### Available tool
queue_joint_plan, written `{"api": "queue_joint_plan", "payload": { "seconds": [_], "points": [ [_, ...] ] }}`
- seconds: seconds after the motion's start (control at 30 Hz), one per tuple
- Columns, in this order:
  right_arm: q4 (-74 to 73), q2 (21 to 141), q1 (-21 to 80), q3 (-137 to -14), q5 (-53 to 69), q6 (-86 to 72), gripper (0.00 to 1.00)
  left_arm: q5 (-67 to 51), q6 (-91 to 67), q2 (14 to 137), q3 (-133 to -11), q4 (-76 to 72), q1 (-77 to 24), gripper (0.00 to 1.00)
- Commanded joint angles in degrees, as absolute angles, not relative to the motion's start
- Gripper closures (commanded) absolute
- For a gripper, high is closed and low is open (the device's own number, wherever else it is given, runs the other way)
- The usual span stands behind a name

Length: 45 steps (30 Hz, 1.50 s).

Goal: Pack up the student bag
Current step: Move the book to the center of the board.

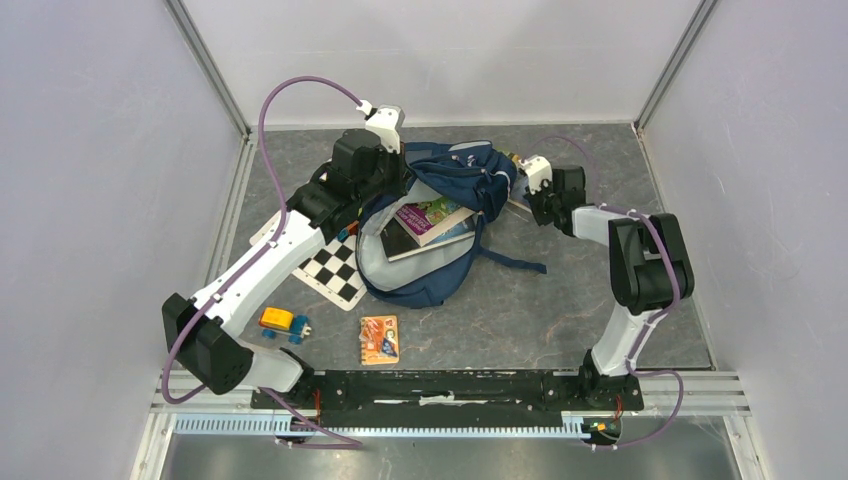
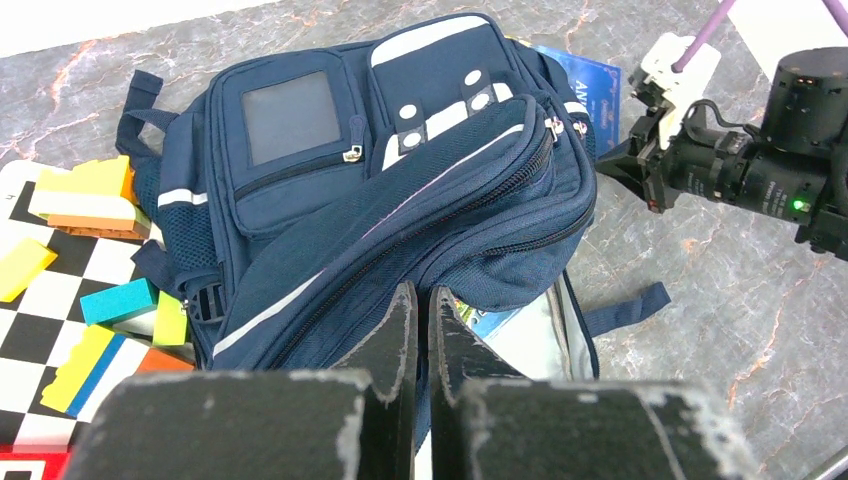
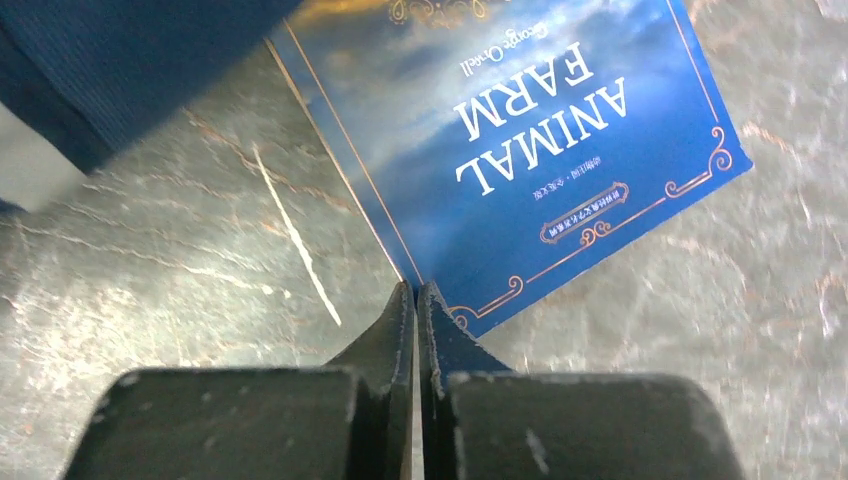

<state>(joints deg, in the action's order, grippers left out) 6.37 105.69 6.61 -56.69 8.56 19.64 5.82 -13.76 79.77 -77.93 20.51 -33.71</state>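
**Student bag** (image 1: pixel 470 170): navy, lying open near the far edge of the bench (image 1: pixel 560 310), books (image 1: pixel 435 218) inside.
**Left gripper** (image 2: pixel 420 310): jaws clenched at the bag's zip rim; cannot tell whether fabric is pinched.
**Right gripper** (image 3: pixel 416 292): jaws clenched at a corner of the Animal Farm paperback (image 3: pixel 560 130), which lies flat on the bag's right.
**Step, judged:** pulling this book clear of the bag.
**Next:** release the corner, leave the book beside the bag.

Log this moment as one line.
left hand shut on student bag | right hand shut at Animal Farm book edge | books visible inside
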Motion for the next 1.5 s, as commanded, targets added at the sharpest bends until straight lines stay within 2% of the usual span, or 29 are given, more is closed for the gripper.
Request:
{"api": "queue_joint_plan", "payload": {
  "seconds": [0.0,0.23,0.57,0.77,0.83,0.87,0.9,0.93,0.97,1.0,1.07,1.1,1.2,1.27,1.37,1.47],
  "points": [
    [-2.5,104.6,4.7,-49.7,0.4,14.0,1.00,10.3,-16.1,78.2,-78.7,14.2,-31.5,0.98],
    [-5.0,97.7,4.7,-41.9,-2.7,6.7,1.00,10.4,-16.0,78.0,-78.6,14.2,-31.5,0.98],
    [-10.0,79.9,8.7,-31.7,6.1,-3.8,1.00,9.4,-14.6,78.8,-77.6,12.7,-31.4,0.98],
    [-13.4,67.2,11.9,-30.2,6.3,-7.3,1.00,7.2,-11.1,80.8,-76.9,11.6,-31.6,0.98],
    [-15.5,64.4,12.0,-33.1,2.9,-7.0,0.85,5.0,-10.8,81.2,-77.5,11.8,-31.8,0.98],
    [-16.3,63.8,11.9,-34.7,0.7,-6.6,0.72,4.4,-10.6,81.5,-77.8,12.1,-32.3,0.96],
    [-16.9,63.6,11.8,-36.6,-2.7,-5.8,0.61,4.4,-10.3,81.5,-78.2,12.4,-32.9,0.88],
    [-17.0,63.7,11.4,-38.5,-5.1,-4.9,0.46,4.7,-9.9,81.6,-78.5,12.7,-33.9,0.78],
    [-17.1,64.6,10.6,-40.1,-6.1,-3.9,0.35,5.2,-9.8,81.6,-78.8,13.1,-34.9,0.62],
    [-16.7,65.8,9.2,-41.9,-6.7,-3.1,0.24,5.5,-9.8,81.5,-78.8,13.6,-35.8,0.51],
    [-16.6,70.2,6.3,-45.5,-6.6,-1.5,0.08,5.8,-10.9,81.0,-78.5,14.4,-37.8,0.30],
    [-16.4,72.6,4.7,-47.3,-6.4,-0.7,0.03,5.8,-11.8,80.7,-77.9,14.5,-38.7,0.24],
    [-15.2,79.6,-0.6,-51.8,-3.3,1.0,0.02,5.8,-13.5,79.7,-76.4,14.6,-43.0,0.10],
    [-14.5,84.1,-4.9,-54.5,-0.4,1.1,0.02,6.4,-14.5,79.5,-76.2,14.6,-46.6,0.05],
    [-12.8,90.2,-9.6,-57.8,2.9,1.1,0.02,6.4,-16.6,80.5,-76.7,13.9,-51.3,0.01],
    [-11.2,94.9,-13.0,-59.9,4.2,0.7,0.02,2.7,-21.8,83.9,-76.3,10.2,-53.6,0.00]
  ]
}}
